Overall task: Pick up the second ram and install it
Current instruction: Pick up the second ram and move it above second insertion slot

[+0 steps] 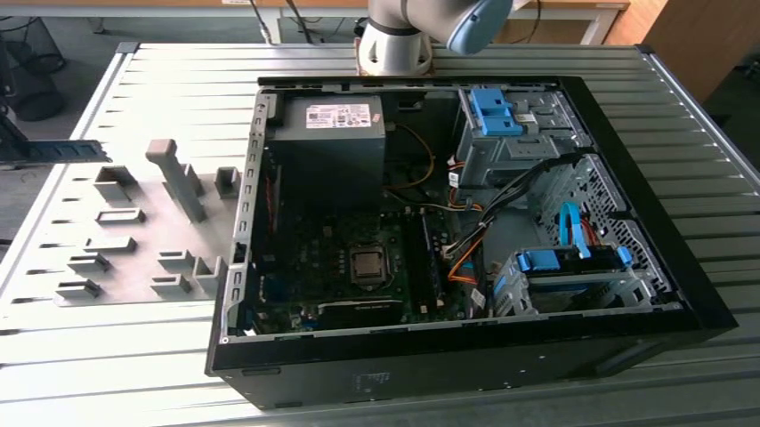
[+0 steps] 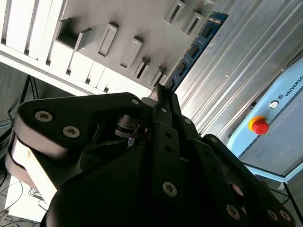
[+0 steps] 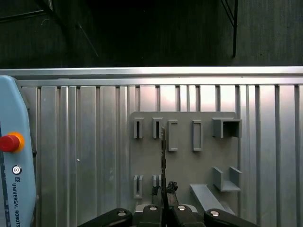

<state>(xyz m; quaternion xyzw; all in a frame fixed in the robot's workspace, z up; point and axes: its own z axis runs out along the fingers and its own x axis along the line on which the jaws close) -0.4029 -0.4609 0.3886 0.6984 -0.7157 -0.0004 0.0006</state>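
The second ram (image 2: 196, 47) is a thin blue-green board with dark chips, and it sticks out from between my fingers. In the first wrist view the ram (image 3: 163, 156) shows edge-on as a narrow line over the grey holder plate (image 3: 184, 165). My gripper (image 2: 161, 94) is shut on one end of it. In the exterior view the ram (image 1: 66, 150) hangs level at the far left, above the holder plate (image 1: 131, 258), with my gripper (image 1: 14, 147) at the picture's edge. The open computer case (image 1: 416, 84) lies to the exterior view's right of the plate.
Grey holder blocks (image 1: 184, 182) stand up from the plate. Inside the case are a power supply (image 1: 327, 133), the motherboard with its processor socket (image 1: 367, 265), loose cables and blue drive brackets (image 1: 493, 111). A pendant with a red stop button (image 2: 259, 126) lies on the slatted metal table.
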